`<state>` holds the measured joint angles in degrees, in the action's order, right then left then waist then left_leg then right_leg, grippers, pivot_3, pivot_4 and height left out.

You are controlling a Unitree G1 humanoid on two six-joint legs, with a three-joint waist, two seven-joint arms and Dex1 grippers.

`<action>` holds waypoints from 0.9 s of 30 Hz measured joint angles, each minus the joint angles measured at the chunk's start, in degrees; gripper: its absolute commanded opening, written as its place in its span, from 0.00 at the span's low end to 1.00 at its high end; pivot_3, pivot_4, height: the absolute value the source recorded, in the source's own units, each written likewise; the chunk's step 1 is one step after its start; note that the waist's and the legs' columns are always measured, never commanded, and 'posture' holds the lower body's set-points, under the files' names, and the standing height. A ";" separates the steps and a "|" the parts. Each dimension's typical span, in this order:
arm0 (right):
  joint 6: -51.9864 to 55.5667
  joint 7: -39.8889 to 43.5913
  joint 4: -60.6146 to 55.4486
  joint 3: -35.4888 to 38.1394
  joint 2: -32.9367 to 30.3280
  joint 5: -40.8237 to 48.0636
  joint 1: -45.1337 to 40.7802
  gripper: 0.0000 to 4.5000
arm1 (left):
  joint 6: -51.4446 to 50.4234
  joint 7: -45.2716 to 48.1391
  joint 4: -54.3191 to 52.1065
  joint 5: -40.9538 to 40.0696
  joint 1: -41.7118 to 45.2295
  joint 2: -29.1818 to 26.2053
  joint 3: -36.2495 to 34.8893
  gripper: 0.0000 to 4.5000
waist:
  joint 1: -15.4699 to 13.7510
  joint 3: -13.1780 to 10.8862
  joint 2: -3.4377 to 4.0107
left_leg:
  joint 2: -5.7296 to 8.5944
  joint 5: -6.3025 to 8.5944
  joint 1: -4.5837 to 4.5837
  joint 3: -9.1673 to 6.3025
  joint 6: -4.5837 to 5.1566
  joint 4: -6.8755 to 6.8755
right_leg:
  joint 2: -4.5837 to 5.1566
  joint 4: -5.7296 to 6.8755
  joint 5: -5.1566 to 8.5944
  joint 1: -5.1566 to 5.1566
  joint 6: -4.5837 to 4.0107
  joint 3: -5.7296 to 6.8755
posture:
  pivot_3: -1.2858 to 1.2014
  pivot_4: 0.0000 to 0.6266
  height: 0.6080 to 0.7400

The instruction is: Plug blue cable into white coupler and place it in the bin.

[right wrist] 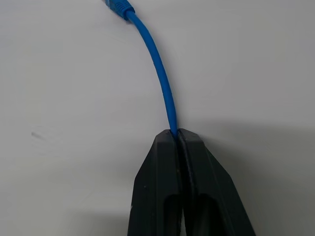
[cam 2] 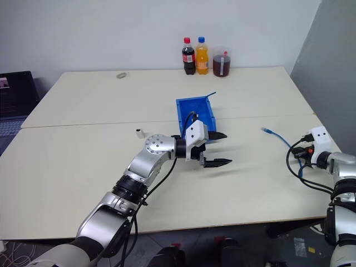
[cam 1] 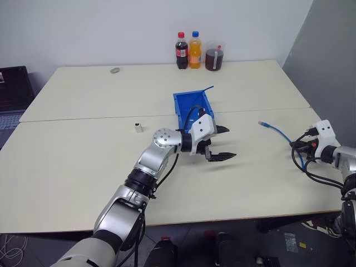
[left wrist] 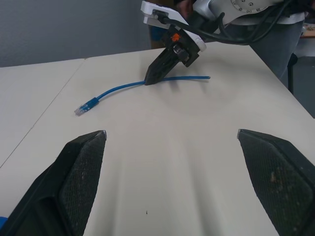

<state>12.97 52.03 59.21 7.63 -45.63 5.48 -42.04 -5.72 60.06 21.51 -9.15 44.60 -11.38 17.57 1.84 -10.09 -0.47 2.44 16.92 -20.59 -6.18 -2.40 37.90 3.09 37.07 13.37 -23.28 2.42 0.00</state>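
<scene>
Head views: a pale cream desk, made of two tops meeting at a seam, is standing against a white wall, with a grey wall at the right. Three drinks are lining the far edge; a small grey object is lying near the far-left edge. A laptop is showing at the left, cut off by the frame. The bin is sitting mid-desk, its near end hidden behind the left pincer, which is hovering just above the desk with fingers spread wide and nothing between them. The white coupler is standing alone left of the bin, well apart from it. The blue cable is lying near the right edge, running to the right pincer.

Left wrist view: both left fingers are framing bare desk; beyond them the right pincer is pressing its closed tip onto the cable mid-length, the plug resting free.

Right wrist view: right fingers are clamping together on the cable; the plug is cut off at the frame edge.
</scene>
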 measured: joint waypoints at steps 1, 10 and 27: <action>-0.04 0.58 -0.67 -0.07 -0.04 -0.03 0.40 0.00 | -0.22 0.34 -0.83 -0.09 -0.10 -0.41 -0.07 1.00 | 0.01 0.00 0.00 | -0.01 0.00 0.00 0.01 0.01 0.00 | 0.00 0.00 0.00 0.00 0.00 -0.01 | 0.52 0.24 1.00; 8.48 12.05 -36.13 -5.57 2.59 6.25 12.26 0.00 | -9.90 1.99 -19.50 -6.42 -10.84 -14.28 -7.53 1.00 | 1.11 0.00 0.04 | -0.19 0.02 0.04 -0.08 0.00 -0.04 | -0.06 0.12 0.00 -0.20 0.01 -0.36 | 0.52 0.24 1.00; 3.49 6.04 -36.05 -27.33 26.32 -1.89 3.45 0.00 | -29.21 -7.93 -47.21 -17.49 -43.12 -28.81 -26.33 1.00 | -0.08 -0.02 -0.05 | -0.07 0.14 -0.12 0.01 0.20 0.01 | -0.02 0.00 -0.25 -0.48 0.02 -0.60 | 0.52 0.24 1.00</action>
<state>16.45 58.07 23.15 -19.71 -19.31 3.59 -38.59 -34.93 52.13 -25.71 -26.64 1.48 -40.19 -8.77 1.76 -10.11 -0.52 2.37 17.06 -20.72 -6.17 -2.20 37.91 3.07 37.08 13.12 -23.75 2.44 -0.60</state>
